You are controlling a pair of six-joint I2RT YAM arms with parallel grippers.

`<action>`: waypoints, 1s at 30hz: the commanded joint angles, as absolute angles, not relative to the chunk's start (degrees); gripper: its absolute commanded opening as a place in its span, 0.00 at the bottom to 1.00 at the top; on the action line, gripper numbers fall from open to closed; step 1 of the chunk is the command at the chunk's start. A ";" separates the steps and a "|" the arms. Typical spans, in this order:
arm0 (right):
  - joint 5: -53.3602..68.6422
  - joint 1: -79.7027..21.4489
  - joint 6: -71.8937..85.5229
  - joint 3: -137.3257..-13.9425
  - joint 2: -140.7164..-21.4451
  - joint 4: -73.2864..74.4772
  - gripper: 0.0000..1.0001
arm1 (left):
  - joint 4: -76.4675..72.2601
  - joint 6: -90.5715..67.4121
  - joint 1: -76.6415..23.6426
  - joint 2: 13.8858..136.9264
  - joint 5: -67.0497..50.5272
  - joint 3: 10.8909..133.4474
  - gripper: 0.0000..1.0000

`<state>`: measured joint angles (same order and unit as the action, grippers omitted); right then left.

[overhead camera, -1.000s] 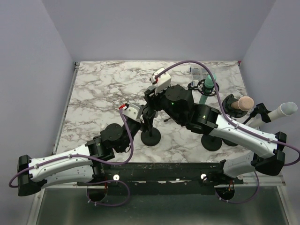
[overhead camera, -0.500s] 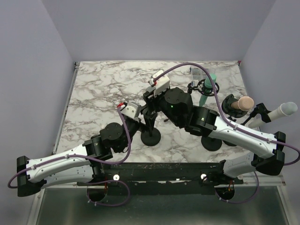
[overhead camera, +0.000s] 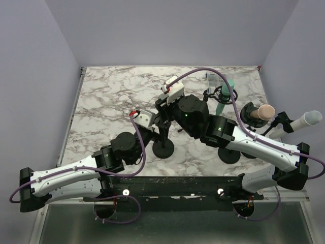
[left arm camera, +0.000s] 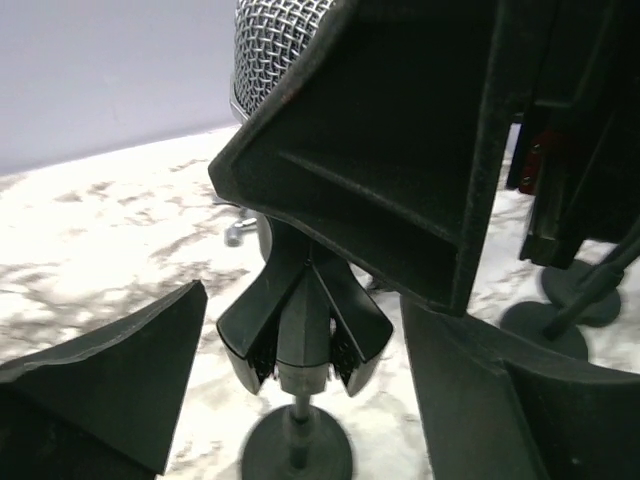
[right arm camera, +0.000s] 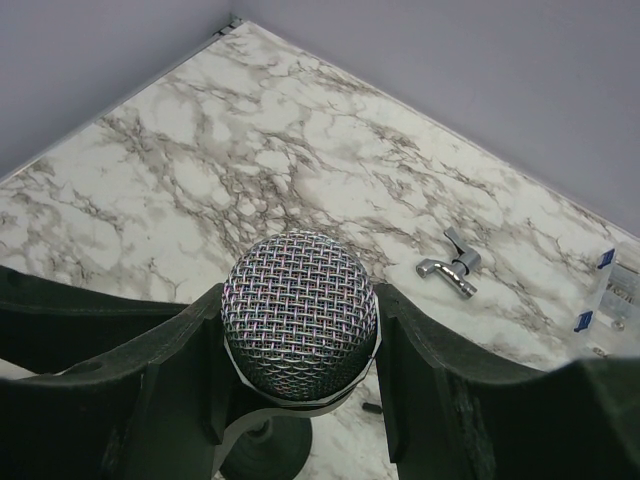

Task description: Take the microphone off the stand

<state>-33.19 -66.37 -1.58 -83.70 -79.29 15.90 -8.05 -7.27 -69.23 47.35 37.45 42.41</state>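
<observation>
Grips the microphone point(right arm camera: 300, 300) by its silver mesh head with the right gripper point(right arm camera: 298, 330): one black finger pressed on each side of the ball, claw clamped on it. Holds this head directly above the stand point(left arm camera: 300, 340), with the forked black clip, thin pole and round base showing under it in the left wrist view. Cannot tell if the lower body of the microphone sits in the clip, hidden as it is behind the right finger.

Sets the left gripper point(left arm camera: 300, 310) low around the clip, claw wide apart. Marble showing between the clip and the finger at 9 o'clock; at the other side, too.

Seen from above: base of the stand a little toward 6 o'clock from the middle of the marble table point(overhead camera: 101, 101), both claws meeting just at 12 o'clock of it. Left arm from 8 o'clock, right arm from 4 o'clock.

At 2 o'clock of the stand, near the far right corner: green microphone point(overhead camera: 224, 94) in a black ring mount, clear box point(overhead camera: 212, 79) just beside it at 11 o'clock. At 3 o'clock, by the right table edge: beige foam microphone point(overhead camera: 265, 112); past the edge, white foam microphone point(overhead camera: 311, 119). Second round base point(overhead camera: 228, 154) also at 3 o'clock of the stand, partly under the right arm.

In the right wrist view, small metal part point(right arm camera: 450, 268) on the marble at 2 o'clock of the mesh head, well apart.
</observation>
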 commanded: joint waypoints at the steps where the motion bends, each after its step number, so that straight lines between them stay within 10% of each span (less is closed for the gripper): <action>1: -34.50 -66.27 -2.11 -83.38 -78.89 16.53 0.01 | -9.26 -4.87 -69.00 49.53 42.34 44.12 0.59; 3: -34.67 -66.26 -2.24 -83.33 -79.05 16.35 0.01 | -8.73 -5.86 -68.99 49.64 44.02 44.07 0.00; 30: -34.42 -66.27 -8.88 -100.05 -74.67 15.64 0.01 | -5.19 -9.05 -68.86 47.18 37.71 41.59 0.00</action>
